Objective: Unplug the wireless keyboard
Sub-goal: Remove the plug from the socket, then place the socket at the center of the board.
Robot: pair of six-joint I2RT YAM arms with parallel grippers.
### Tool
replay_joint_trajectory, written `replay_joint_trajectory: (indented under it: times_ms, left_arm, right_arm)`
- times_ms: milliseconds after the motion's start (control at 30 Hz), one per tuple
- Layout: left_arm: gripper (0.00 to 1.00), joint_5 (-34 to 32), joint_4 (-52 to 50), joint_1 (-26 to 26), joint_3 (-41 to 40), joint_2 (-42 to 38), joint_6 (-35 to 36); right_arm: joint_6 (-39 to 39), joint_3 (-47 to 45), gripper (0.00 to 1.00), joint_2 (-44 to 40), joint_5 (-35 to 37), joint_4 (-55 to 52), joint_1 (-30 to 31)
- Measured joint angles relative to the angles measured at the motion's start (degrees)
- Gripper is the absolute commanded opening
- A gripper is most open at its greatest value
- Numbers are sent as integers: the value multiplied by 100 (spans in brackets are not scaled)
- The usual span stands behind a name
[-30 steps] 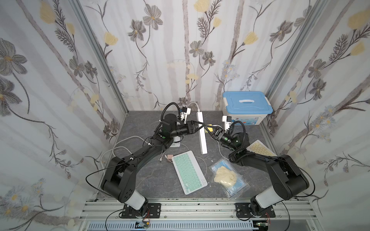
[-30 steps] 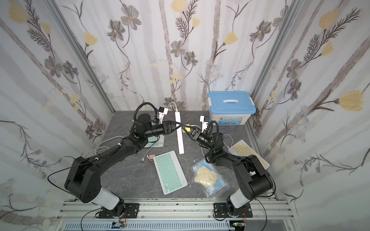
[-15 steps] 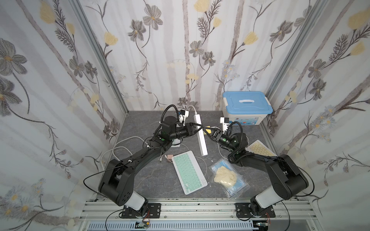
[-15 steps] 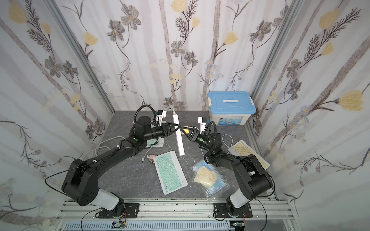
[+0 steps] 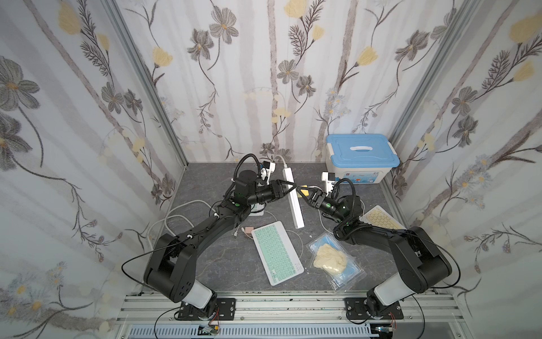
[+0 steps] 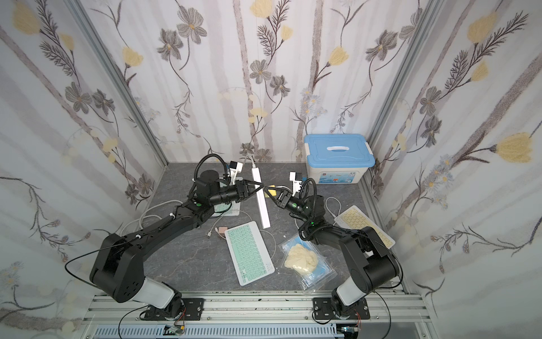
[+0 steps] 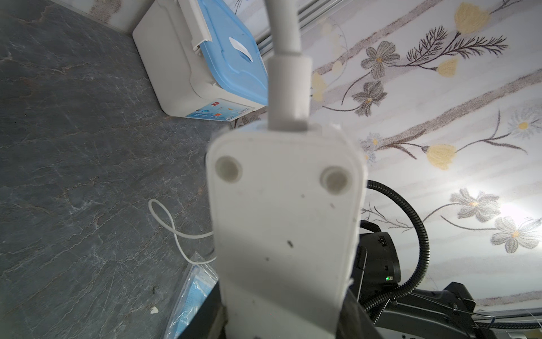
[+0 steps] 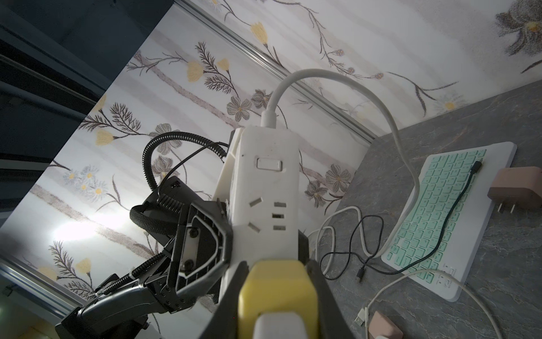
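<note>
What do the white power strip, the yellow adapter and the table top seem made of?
White power strip: likely hard moulded plastic, matte, lightly scuffed, crisp socket cut-outs. Yellow adapter: probably plastic too, smooth, soft sheen, rounded edges. Table top: grey with pale stone-like veins; stone or printed film, cannot tell.

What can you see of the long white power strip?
The long white plastic power strip is turned on edge, clamped by the left gripper. Its socket face, with a switch and empty outlets, faces the right arm; its underside shows two round feet. A thick white cord leaves its far end. A yellow plug block held by the right gripper is right at its face.
</note>
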Motion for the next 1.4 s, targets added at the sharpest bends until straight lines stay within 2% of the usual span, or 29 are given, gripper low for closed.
replay_joint_trajectory:
  times_ms: [200,300,467,667,900,1033,1233,1400]
  left_arm:
    - [0,81,24,63,11,-22,-9]
    - [0,-243,420,170,0,-105,-85]
    - [0,-247,940,142,-96,-129,-136]
    - [0,-299,831,179,-120,-415,-11]
    - [0,-299,693,192,-142,-483,125]
    - [0,-389,221,197,-155,-629,363]
    - [0,-802,-756,197,-162,-817,960]
    - [0,-1130,-1060,201,-20,-181,1270]
  right_arm:
    - [-4,-37,0,61,-83,247,-125]
    - [28,-76,0,164,66,114,-166]
    - [111,-87,0,188,52,59,-127]
    - [120,-260,0,-31,70,-22,-509]
    - [-50,-284,0,-321,72,-245,-525]
    - [-149,-479,0,-527,74,-339,-643]
    - [-896,-579,0,-1180,68,-1209,-787]
    - [-1878,-721,0,-1670,52,-2175,-925]
